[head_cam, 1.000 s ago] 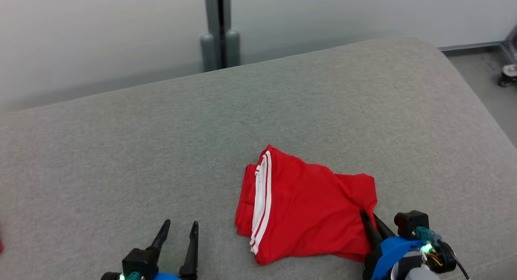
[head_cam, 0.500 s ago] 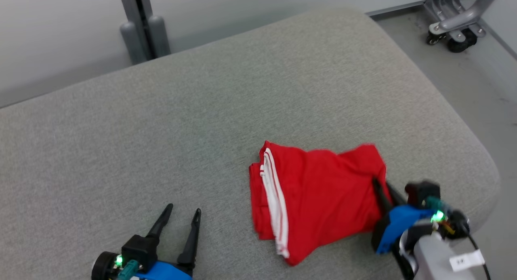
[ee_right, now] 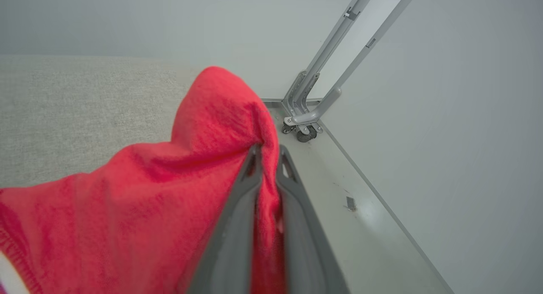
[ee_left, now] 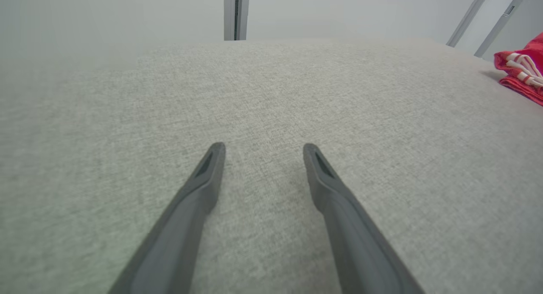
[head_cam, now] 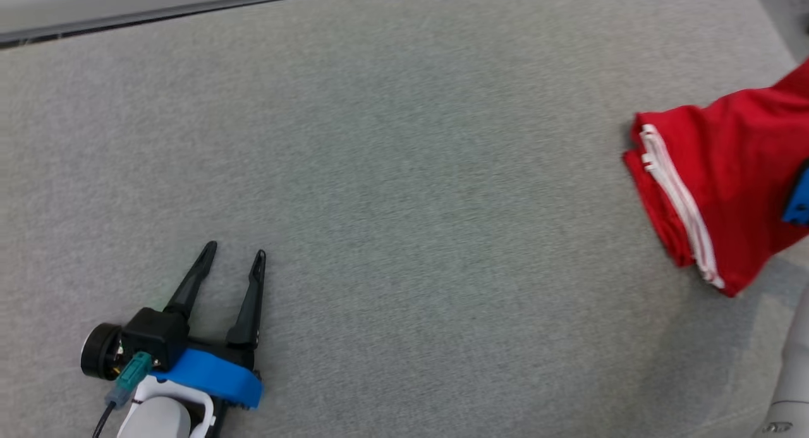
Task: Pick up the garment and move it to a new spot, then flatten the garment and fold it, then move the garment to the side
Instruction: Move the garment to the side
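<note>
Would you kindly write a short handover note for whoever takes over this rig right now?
Left gripper: open, empty, over the grey cushion.
Right gripper: shut on a corner of the red garment.
Garment: folded, white stripes showing, raised by that corner near the cushion's right edge. I cannot tell whether the rest touches.
Done: it looks folded and is gripped for the move.
Left: set it down at the side and release.
</note>
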